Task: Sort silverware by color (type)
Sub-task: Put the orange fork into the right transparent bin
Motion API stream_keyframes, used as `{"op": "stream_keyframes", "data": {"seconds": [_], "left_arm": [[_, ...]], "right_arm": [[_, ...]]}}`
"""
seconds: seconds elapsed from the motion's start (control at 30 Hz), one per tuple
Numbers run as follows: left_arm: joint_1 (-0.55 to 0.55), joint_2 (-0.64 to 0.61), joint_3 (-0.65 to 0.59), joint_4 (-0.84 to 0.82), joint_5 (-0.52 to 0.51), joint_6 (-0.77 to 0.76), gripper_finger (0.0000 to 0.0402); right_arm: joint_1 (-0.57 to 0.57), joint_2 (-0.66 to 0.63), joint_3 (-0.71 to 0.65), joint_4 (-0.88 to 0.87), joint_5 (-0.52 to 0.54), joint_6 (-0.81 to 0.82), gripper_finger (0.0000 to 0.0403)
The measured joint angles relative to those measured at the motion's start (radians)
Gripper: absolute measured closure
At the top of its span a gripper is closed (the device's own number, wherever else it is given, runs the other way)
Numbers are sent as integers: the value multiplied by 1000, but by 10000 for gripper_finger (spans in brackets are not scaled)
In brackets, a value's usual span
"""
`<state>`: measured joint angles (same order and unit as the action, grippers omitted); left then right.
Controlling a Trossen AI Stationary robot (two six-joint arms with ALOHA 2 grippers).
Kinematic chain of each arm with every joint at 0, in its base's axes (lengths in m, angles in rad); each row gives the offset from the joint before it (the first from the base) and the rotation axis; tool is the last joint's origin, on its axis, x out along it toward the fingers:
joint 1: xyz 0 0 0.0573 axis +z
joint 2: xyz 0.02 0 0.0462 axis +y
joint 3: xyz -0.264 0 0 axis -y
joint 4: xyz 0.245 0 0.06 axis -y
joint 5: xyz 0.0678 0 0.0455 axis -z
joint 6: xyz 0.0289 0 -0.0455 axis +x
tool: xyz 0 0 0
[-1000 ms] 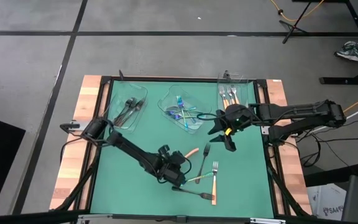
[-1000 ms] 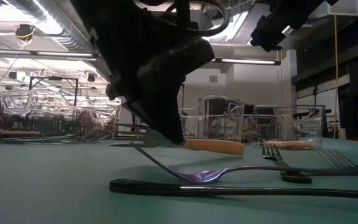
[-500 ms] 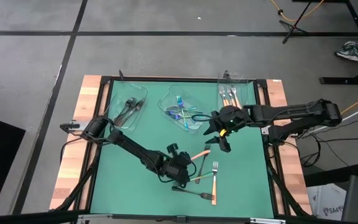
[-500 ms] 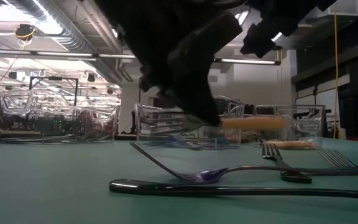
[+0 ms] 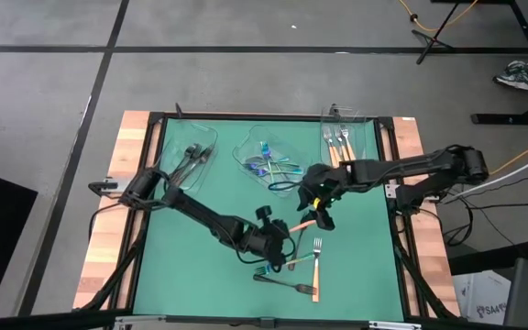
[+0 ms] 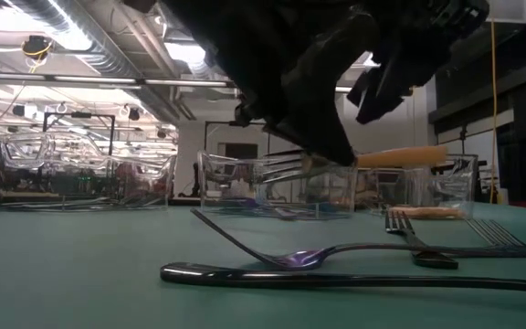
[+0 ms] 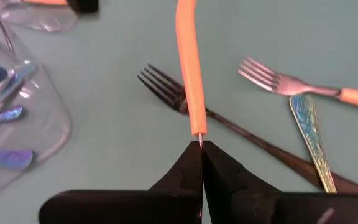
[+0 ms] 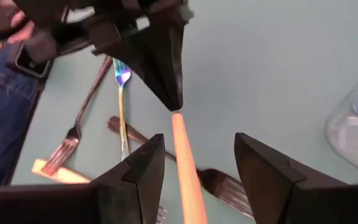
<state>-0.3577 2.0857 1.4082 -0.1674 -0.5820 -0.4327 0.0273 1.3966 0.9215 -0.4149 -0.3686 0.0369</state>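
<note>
left gripper jaws pinched on orange-handled fork, lifted mid-frame; right gripper jaws wide, straddling its handle.

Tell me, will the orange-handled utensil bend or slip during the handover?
Probably stiff: the orange-handled utensil stays straight though the left gripper pinches only its thin metal end. That small grip may let it swivel. The open right gripper straddles its smooth handle.

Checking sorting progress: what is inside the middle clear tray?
The middle tray holds iridescent blue-purple silverware, several pieces lying across each other. An exact count and the kinds of piece cannot be made out, and the pieces underneath are covered.
</note>
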Motion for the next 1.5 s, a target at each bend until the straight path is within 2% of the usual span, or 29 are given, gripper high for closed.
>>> {"op": "stream_keyframes", "data": {"seconds": [0.3, 0.43, 0.7, 1.23, 1.37, 1.5], "left_arm": [[31, -1, 0, 45, 0, 25, 401], [39, -1, 0, 60, 18, 25, 401], [42, -1, 0, 98, 25, 26, 401], [42, -1, 0, 118, 18, 27, 401], [42, -1, 0, 118, 18, 27, 401], [42, -1, 0, 117, 18, 26, 402]], "right_arm": [[11, 46, 0, -8, -51, -73, 219], [43, 46, 0, -6, -24, -149, 219], [87, 46, 0, -21, 116, -175, 220], [84, 46, 0, -161, 118, -174, 220], [84, 46, 0, -166, 118, -174, 235], [84, 46, 0, -166, 118, -174, 267]]}}
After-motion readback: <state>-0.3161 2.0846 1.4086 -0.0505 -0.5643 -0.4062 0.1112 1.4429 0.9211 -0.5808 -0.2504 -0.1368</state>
